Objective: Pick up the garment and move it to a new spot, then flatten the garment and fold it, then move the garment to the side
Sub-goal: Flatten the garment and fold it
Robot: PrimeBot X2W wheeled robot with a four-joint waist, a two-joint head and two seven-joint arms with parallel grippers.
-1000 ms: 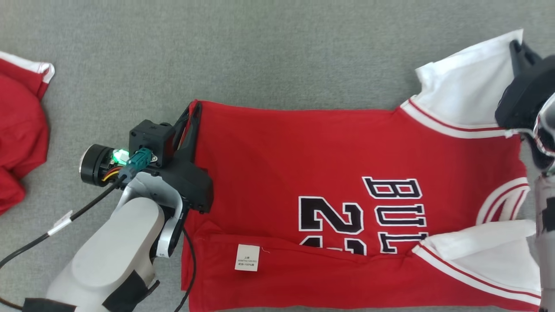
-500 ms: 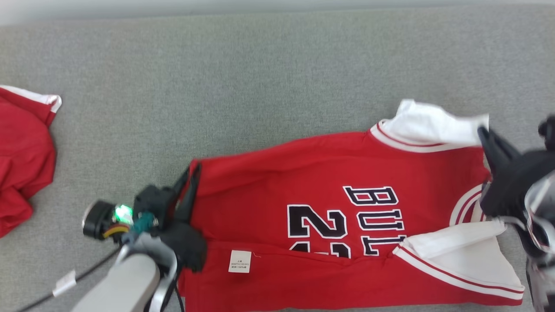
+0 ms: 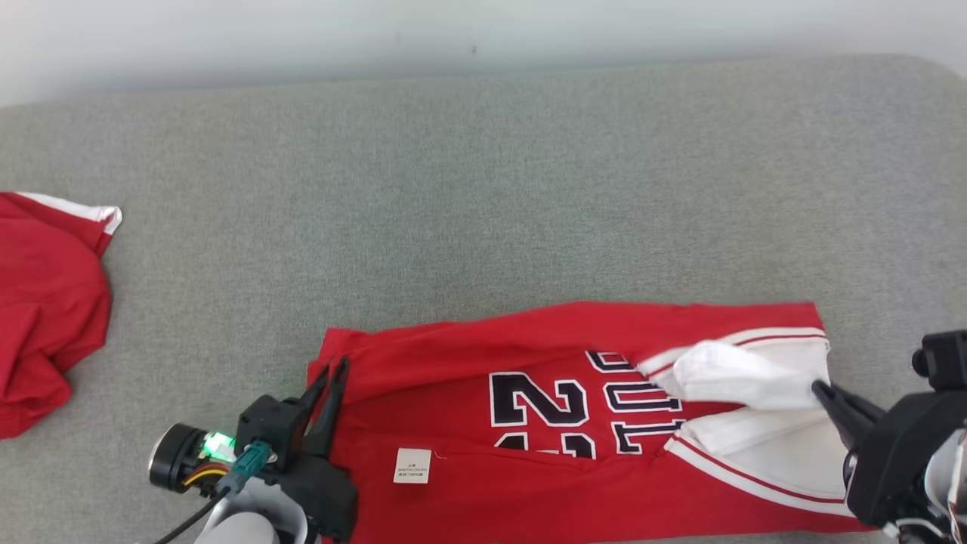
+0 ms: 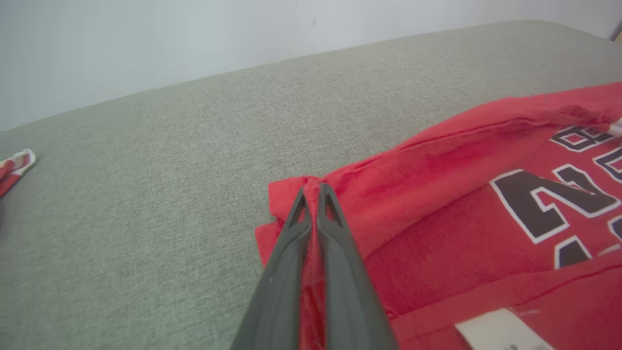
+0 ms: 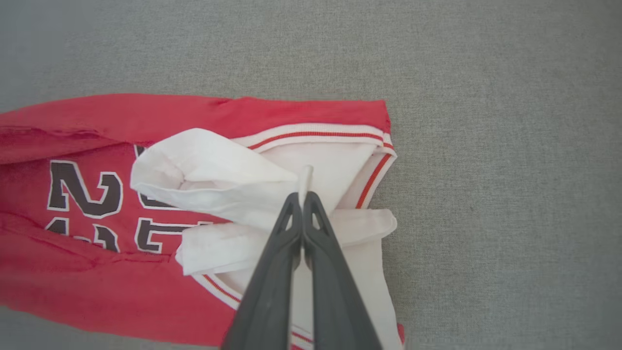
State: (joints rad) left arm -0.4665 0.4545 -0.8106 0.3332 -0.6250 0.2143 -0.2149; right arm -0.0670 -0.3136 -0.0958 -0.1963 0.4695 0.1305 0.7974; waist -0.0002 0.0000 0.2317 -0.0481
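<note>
The red jersey (image 3: 529,483) lies along the near edge of the counter (image 3: 483,189), which is covered with grey cloth. It is stretched from left to right, and its far long edge is turned over toward the near side.

The cloth is thin, soft and light, with no stiffness. I think it will sag and crease wherever it is not held, and one layer may slide on another. The best places to hold it are the corners and hems, and both ends are held so. The left pincer (image 4: 313,190) is closed on the red hem corner at the left end. The right pincer (image 5: 302,197) is closed on the edge of the white sleeve (image 5: 209,170) at the right end.

This sleeve is loosely bunched over the black letters, so it probably needs smoothing. A white label (image 3: 412,465) shows on the near fold. A second red garment (image 3: 45,317) lies well apart at the left, and I judge that it is not in the way.
</note>
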